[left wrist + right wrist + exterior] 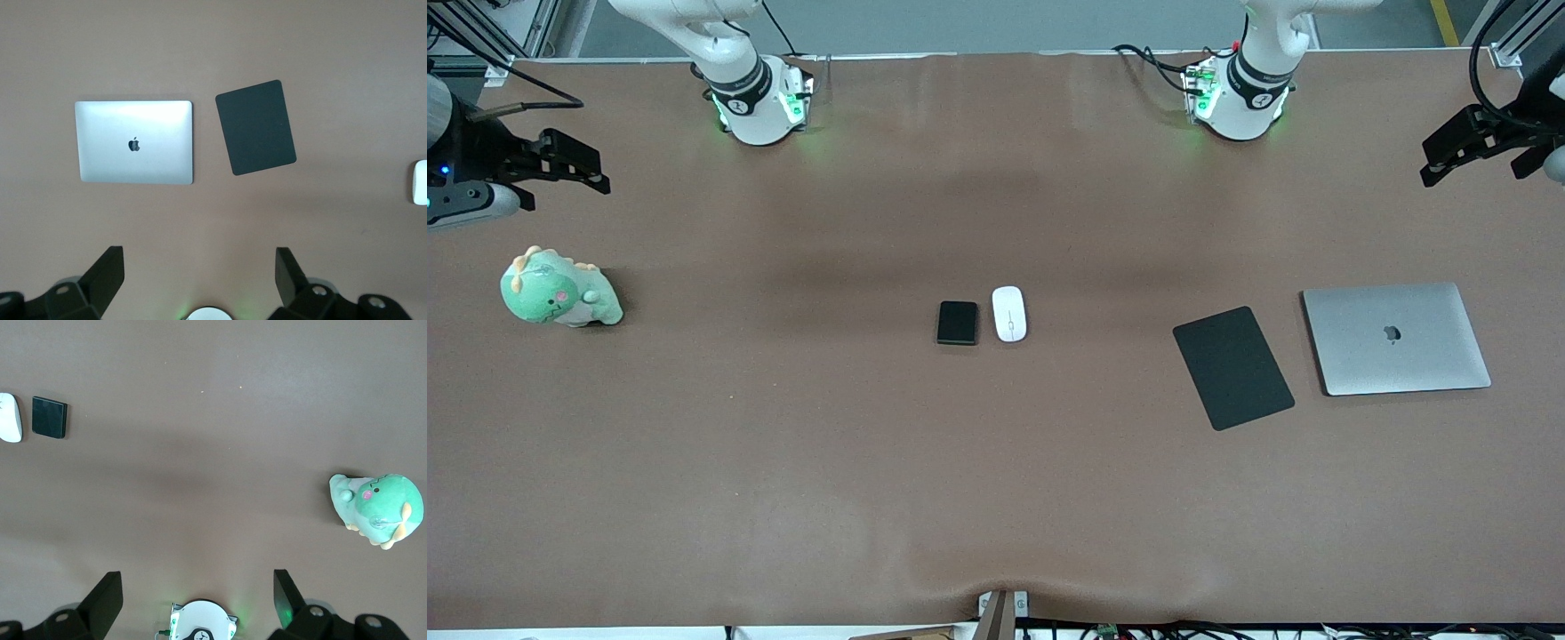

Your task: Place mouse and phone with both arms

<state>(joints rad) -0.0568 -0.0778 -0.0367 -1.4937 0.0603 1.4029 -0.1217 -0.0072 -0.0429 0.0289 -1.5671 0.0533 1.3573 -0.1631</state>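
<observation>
Mid-tabletop: black phone (958, 322) and white mouse (1009, 313) side by side, just apart, well clear of every edge. Toward the left arm's end: dark pad (1232, 367) lying skewed, closed silver laptop (1396, 338) just beside it. Near the right arm's end edge: green plush dinosaur (559, 292). Up above the ends: left gripper (1463, 142) and right gripper (565, 160), both with fingers spread wide, holding nothing.

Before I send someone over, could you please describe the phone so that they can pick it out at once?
Start at the brown table and go to its middle, where two small things lie side by side, apart from the rest. The phone is the one toward the right arm's end. It is a black slab with rounded corners; the mouse is white and oval, and the black pad much larger.
</observation>
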